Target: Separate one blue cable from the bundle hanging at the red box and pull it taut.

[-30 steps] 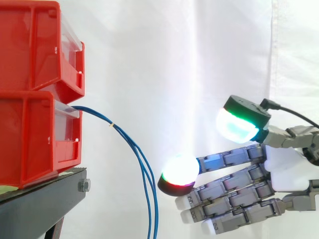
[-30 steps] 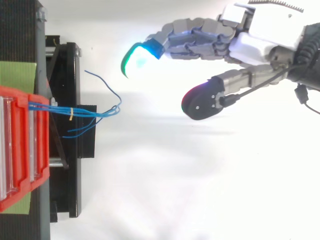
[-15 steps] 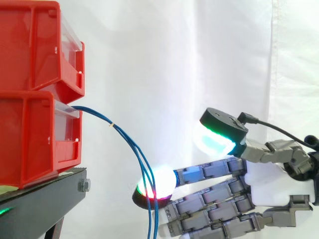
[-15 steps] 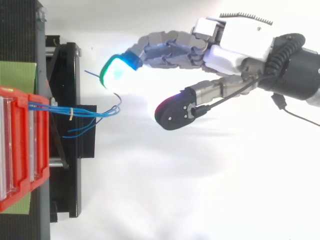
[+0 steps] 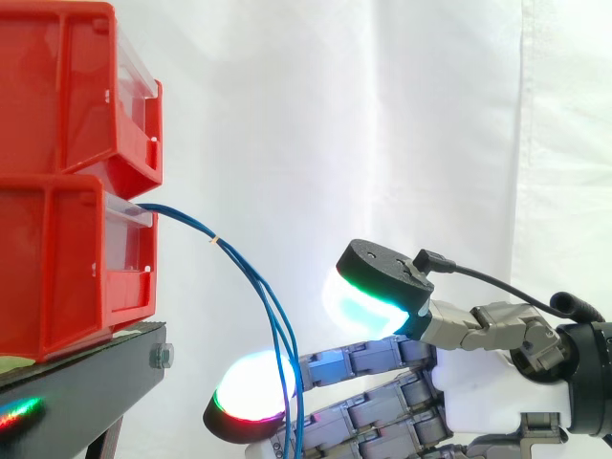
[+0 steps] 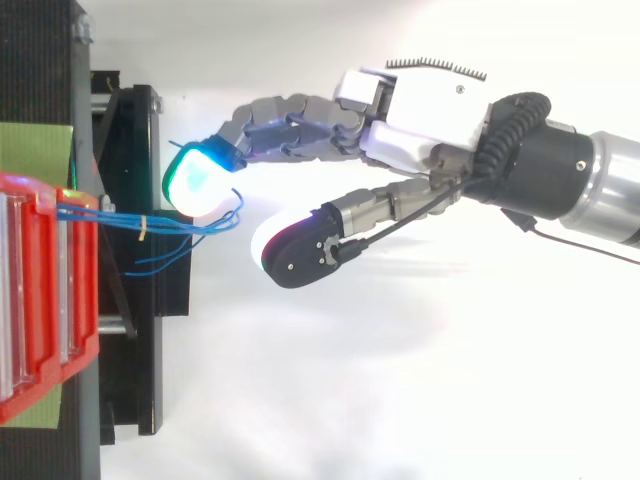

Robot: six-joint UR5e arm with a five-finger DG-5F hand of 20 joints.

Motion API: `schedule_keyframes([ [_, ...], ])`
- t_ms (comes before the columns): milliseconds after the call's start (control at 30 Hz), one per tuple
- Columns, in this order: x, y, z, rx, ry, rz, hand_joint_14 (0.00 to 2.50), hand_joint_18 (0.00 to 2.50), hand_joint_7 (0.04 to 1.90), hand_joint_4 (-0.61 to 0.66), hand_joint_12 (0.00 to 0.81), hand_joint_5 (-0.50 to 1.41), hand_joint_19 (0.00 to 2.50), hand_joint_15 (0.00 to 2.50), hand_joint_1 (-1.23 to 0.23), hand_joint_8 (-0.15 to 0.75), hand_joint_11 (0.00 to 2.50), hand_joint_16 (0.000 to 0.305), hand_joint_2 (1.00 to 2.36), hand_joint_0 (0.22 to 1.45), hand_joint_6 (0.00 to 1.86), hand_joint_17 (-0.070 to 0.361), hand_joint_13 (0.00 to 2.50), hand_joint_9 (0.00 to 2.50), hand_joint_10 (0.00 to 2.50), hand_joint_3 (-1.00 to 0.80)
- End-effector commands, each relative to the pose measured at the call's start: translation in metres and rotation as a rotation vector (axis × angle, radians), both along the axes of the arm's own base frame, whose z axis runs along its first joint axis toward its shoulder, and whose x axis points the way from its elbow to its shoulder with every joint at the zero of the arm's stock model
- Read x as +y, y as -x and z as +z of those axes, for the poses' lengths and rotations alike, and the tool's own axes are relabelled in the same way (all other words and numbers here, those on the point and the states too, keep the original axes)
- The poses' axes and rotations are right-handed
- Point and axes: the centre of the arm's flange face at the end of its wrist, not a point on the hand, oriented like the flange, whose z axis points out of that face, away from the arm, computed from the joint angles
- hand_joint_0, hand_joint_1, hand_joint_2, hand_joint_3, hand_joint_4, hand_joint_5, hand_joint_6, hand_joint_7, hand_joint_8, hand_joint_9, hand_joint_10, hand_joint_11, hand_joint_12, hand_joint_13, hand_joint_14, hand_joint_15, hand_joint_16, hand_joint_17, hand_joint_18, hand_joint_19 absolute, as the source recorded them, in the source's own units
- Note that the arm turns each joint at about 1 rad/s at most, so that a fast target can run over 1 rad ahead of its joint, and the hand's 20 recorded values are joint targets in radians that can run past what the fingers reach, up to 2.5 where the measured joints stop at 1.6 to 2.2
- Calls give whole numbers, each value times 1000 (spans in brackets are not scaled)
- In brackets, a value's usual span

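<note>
- side view: bundle of blue cables [image 5: 280,335] leaves the front of the lower red box [image 5: 67,258], arcs away from it and hangs down past the box's base, clear of the black stand [image 5: 86,382] under the box. a yellow tie [image 5: 214,238] binds the strands a short way out from the box.
- side view, handling (judgement): thin, light, limp wire. likely to swing off at a nudge and slide on a smooth pad, so it wants a firm pinch, not a hook.
- side view, pose: hand [image 5: 478,397] sits low, below the box's base, its palm across the hanging strands from the box and its fingers stretched nearly straight toward it. a glowing fingertip [image 5: 251,392] reaches to the box side of the strands, which cross in front of it. thumb pad [image 5: 368,298] is raised, well apart from the fingers. hand spread, nothing pinched.
- top view: strands [image 6: 110,215] run straight out of the red box [image 6: 45,300] to the tie [image 6: 142,227], then fan into loose ends farther from the box.
- top view, grasp (judgement): best taken beyond the tie, where single strands stand apart.
- top view, pose: hand [image 6: 430,110] comes in opposite the box. leading fingertip [image 6: 198,180] is just beside the fanned ends, contact not clear. thumb [image 6: 295,250] is farther from the box, apart from the fingers.
</note>
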Motion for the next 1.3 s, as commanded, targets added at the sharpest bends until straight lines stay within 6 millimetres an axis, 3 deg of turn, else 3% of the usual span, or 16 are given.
schedule_keyframes([
  [0,1,-1,0,-4,-2,4,4,314,807,299,309,-184,23,121,-705,315,228,33,1000,495,502,75,501,473,7,-500],
  [867,9,-12,18,-43,-47,47,7,399,848,324,296,-159,69,176,-697,311,283,30,1000,519,503,69,597,604,8,-500],
  [1267,14,-15,11,-57,-51,53,8,417,901,320,293,-150,88,189,-692,308,328,30,1000,540,503,68,609,634,10,-500],
])
